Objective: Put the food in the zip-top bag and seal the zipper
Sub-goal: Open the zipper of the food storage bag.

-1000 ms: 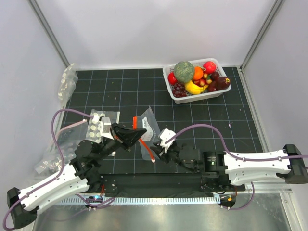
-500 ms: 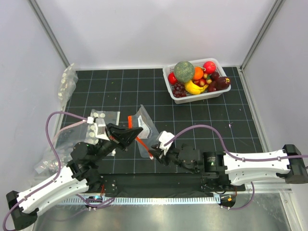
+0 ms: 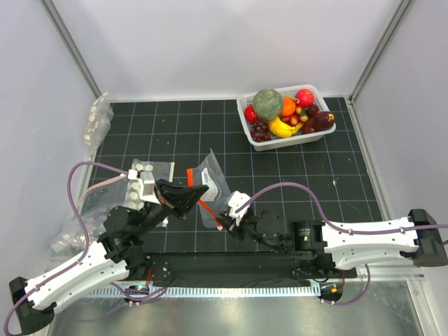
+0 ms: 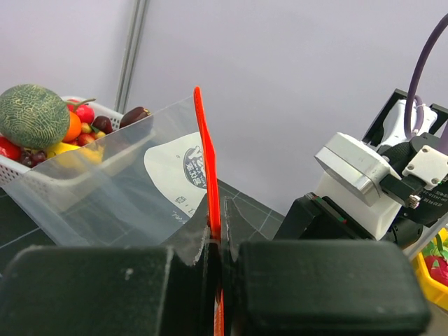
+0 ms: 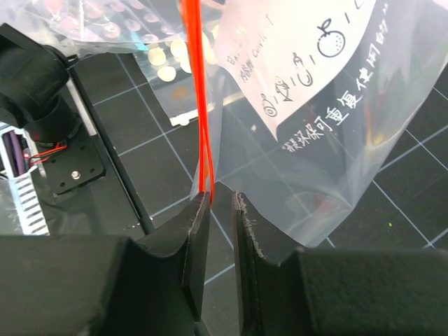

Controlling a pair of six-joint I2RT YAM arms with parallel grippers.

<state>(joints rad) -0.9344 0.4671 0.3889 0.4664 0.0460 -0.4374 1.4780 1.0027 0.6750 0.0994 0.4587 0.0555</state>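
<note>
The zip-top bag hangs clear of the mat, held up by its red-orange zipper. My left gripper is shut on that zipper, and in the top view the left gripper is at the bag's left edge. My right gripper is open by a narrow gap at the zipper's lower end, which touches its left fingertip. From above, the right gripper is at the bag's lower right edge. The food, red balls and an orange ball, lies in the white basket.
The basket at the back right also holds a green melon, a banana and dark grapes. Clear bags of white discs lie left of the bag, and more lean on the left wall.
Both grippers have barely moved, and the bag hangs much as before. The left grip on the zipper is unchanged.
</note>
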